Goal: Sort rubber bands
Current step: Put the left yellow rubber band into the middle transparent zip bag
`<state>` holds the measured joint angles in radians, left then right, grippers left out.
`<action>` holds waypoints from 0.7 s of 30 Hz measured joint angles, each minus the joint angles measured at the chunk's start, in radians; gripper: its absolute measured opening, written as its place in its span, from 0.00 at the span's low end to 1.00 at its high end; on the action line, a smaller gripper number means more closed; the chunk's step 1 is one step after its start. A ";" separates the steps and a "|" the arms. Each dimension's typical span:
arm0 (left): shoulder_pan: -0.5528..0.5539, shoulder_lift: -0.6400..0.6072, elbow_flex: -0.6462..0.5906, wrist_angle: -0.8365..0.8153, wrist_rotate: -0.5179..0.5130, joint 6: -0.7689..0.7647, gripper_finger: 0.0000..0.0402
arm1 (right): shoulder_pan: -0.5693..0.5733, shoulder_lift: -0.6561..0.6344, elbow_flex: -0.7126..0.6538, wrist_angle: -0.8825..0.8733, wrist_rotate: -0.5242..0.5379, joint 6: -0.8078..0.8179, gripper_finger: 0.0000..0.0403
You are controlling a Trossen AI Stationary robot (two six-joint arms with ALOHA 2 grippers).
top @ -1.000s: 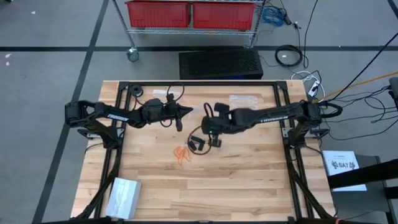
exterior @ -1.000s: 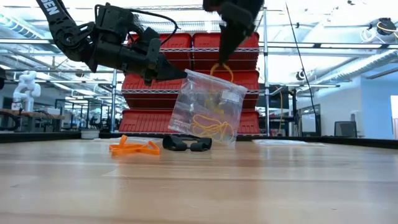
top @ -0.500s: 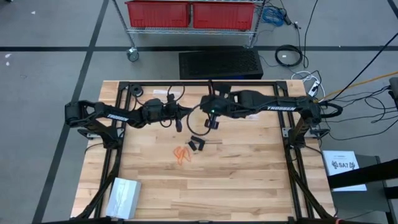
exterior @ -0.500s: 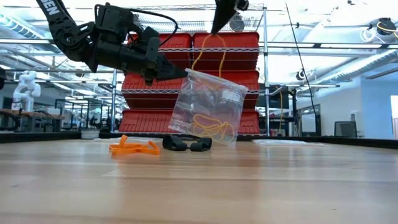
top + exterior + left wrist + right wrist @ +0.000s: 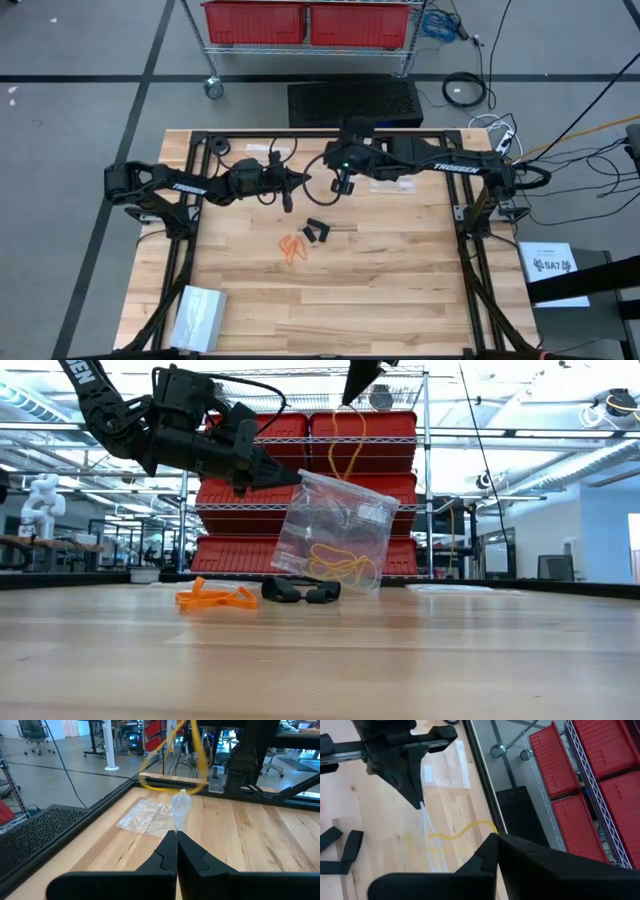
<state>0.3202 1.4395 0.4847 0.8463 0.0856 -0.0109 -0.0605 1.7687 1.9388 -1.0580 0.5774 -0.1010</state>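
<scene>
On the pale wooden table (image 5: 400, 660), nearest the low camera, a small heap of thin orange rubber bands (image 5: 215, 597) is lying flat, and just beside it a cluster of black rubber bands (image 5: 300, 592) is resting on the boards — the two groups close together but apart. Behind them a clear plastic zip bag (image 5: 332, 535) is hanging tilted, its lower corner down by the black bands; pale yellowish rubber bands (image 5: 338, 565) are sitting inside it. The left gripper (image 5: 290, 478) is pinching the bag's upper corner, its fingers pressed together on the plastic. Higher up, the right gripper (image 5: 352, 395) is holding a single yellowish rubber band loop (image 5: 346, 445) — jaws clamped on its top, the loop dangling above the bag's mouth. From above, the right gripper (image 5: 343, 184) is sitting near the table's far edge, just beside the left gripper (image 5: 300, 181). Farther off, another flat clear bag (image 5: 145, 815) is lying on the table, and red plastic bins (image 5: 310, 490) are standing on a wire rack.
</scene>
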 joint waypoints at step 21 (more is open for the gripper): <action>0.000 0.000 0.000 0.000 0.000 -0.001 0.00 | 0.003 0.000 0.000 -0.060 -0.004 0.063 0.00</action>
<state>0.3202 1.4395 0.4850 0.8463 0.0856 -0.0116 -0.0578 1.7689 1.9388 -1.1185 0.5735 -0.0378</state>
